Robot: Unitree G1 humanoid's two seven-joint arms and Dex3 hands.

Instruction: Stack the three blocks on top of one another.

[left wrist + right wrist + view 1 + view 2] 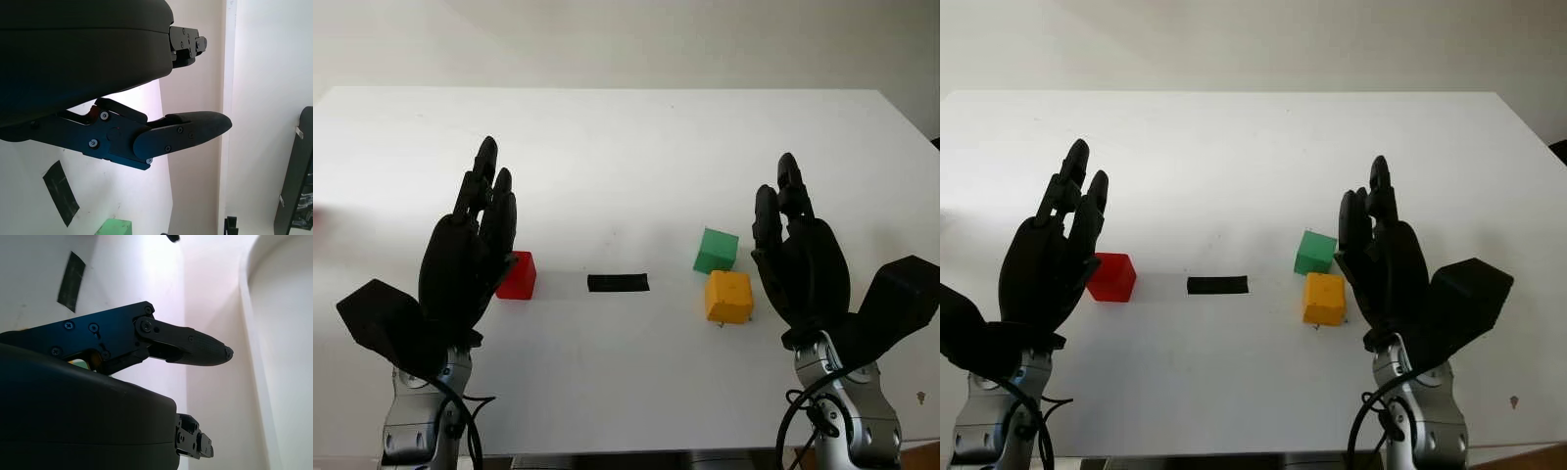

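Observation:
A red block (518, 275) sits on the white table (626, 137) at the left, partly behind my left hand (475, 245). That hand is raised above the table, open and holding nothing. On the right, a green block (717, 250) stands just behind an orange block (728, 296), the two nearly touching. My right hand (798, 255) is raised just right of the orange block, open and holding nothing. The green block (113, 227) also appears in the left wrist view.
A strip of black tape (618, 282) lies flat on the table between the red block and the other two. The tape (71, 281) also shows in the right wrist view. The table's far edge meets a pale wall.

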